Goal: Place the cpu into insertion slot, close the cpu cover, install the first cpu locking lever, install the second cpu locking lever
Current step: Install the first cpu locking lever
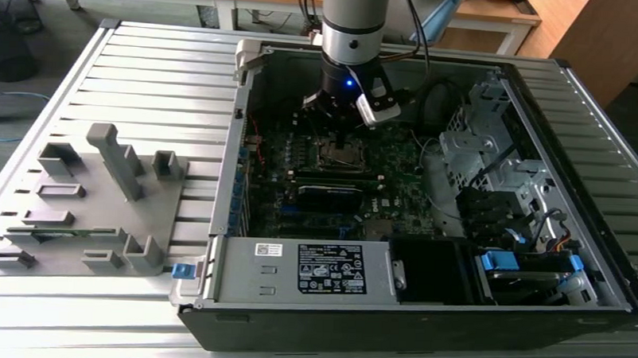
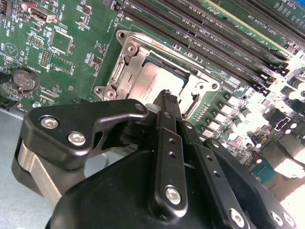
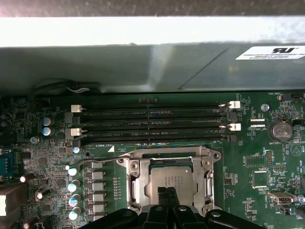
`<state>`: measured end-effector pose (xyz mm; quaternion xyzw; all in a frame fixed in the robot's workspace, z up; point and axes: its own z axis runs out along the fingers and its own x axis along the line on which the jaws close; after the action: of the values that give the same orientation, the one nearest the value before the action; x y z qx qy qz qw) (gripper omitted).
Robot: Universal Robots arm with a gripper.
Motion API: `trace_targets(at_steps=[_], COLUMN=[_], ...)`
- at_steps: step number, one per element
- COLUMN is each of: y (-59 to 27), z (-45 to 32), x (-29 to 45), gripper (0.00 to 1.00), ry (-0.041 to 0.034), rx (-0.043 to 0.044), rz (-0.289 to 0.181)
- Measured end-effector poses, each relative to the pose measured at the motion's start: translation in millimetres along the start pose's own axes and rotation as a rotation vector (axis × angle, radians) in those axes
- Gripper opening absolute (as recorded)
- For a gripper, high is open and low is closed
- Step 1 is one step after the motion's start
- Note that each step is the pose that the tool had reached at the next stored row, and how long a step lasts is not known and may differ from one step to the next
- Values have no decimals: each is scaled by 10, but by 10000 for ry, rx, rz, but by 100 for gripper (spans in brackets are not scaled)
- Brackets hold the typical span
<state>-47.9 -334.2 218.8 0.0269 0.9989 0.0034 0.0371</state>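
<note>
cpu (image 3: 172, 182): one, in insertion slot (image 3: 131, 167); memory slots (image 3: 152, 125): eight

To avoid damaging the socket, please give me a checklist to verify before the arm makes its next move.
1. cpu seated inside insertion slot: ok.
2. cpu cover lying flat over the cpu: ok.
3. locking lever latched: cannot tell.
4. Jaws shut, holding nothing: ok.
5. Jaws poised over the cpu face, touching or apart: cannot tell.
6. Jaws apart from the memory slots: ok.
</note>
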Motion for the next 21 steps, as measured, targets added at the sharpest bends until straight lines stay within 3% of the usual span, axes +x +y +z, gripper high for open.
trace_targets(at_steps=[5, 9, 12, 16, 21], y=[0, 0, 0, 0, 0], z=[0, 0, 2, 4, 3], x=[1, 1, 1, -1, -1], gripper=[11, 11, 11, 11, 11], ry=[2, 89, 245, 576, 652], rx=[0, 5, 13, 31, 36], rz=[0, 0, 2, 3, 4])
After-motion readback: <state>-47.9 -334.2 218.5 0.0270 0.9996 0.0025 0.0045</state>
